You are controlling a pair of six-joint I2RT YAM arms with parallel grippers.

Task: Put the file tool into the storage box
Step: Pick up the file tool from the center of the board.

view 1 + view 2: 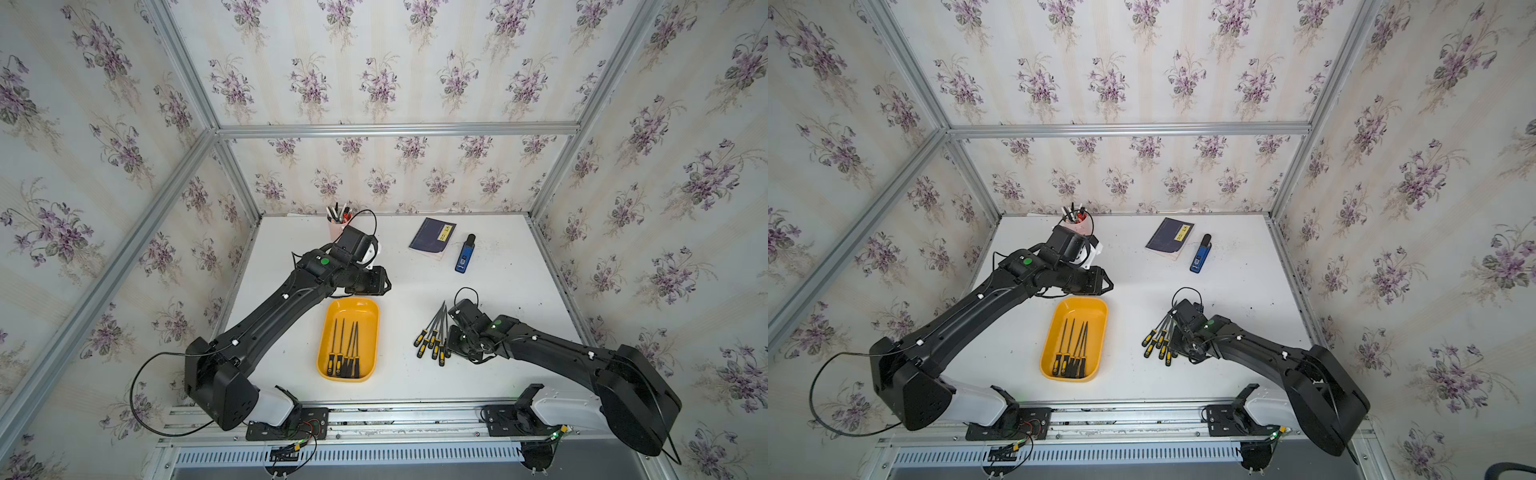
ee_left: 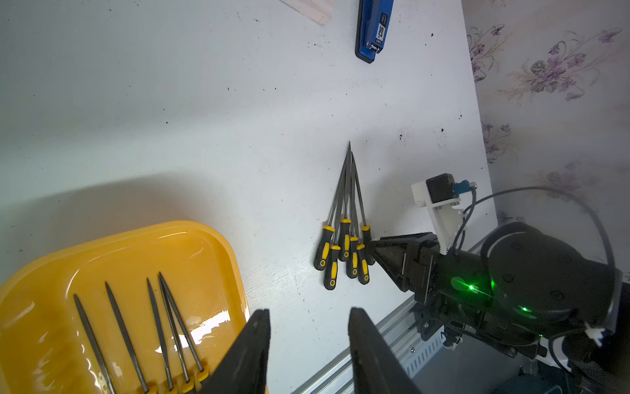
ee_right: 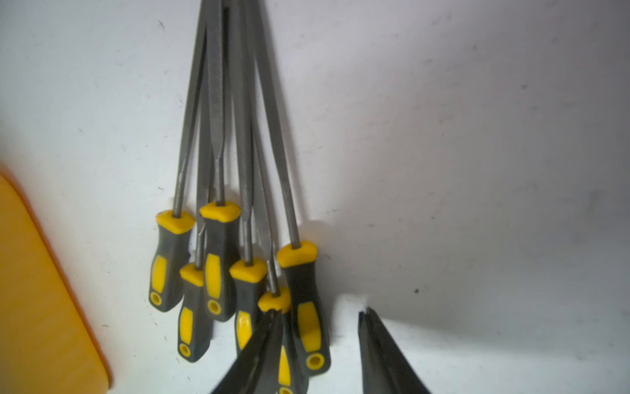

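Six loose file tools [image 1: 432, 332] are lying in a fan on the white table [image 1: 507, 286], near the storage box [image 1: 353, 309] on the side facing the right arm. Their tips are converging away from the robot and their black-and-yellow handles are pointing back toward it. Several more files [image 1: 344, 351] are lying lengthwise inside the box, handles at its near end.

The right gripper [image 3: 320, 312] is sitting low at the handle end of the loose fan. Its jaws are standing partly apart, straddling the handle of the file lying furthest from the box [image 3: 303, 300]. One finger [image 3: 262, 344] is overlapping a neighbouring handle and the other finger [image 3: 381, 348] is over bare table, with a gap showing, so nothing is being clamped.

The left gripper [image 2: 308, 312] is hovering above the box's far end, its jaws moderately apart and holding nothing.

Well beyond the box's far end, a pink pen cup [image 1: 337, 230], a dark blue booklet [image 1: 432, 240] and a blue device [image 1: 463, 257] are sitting by the back wall.
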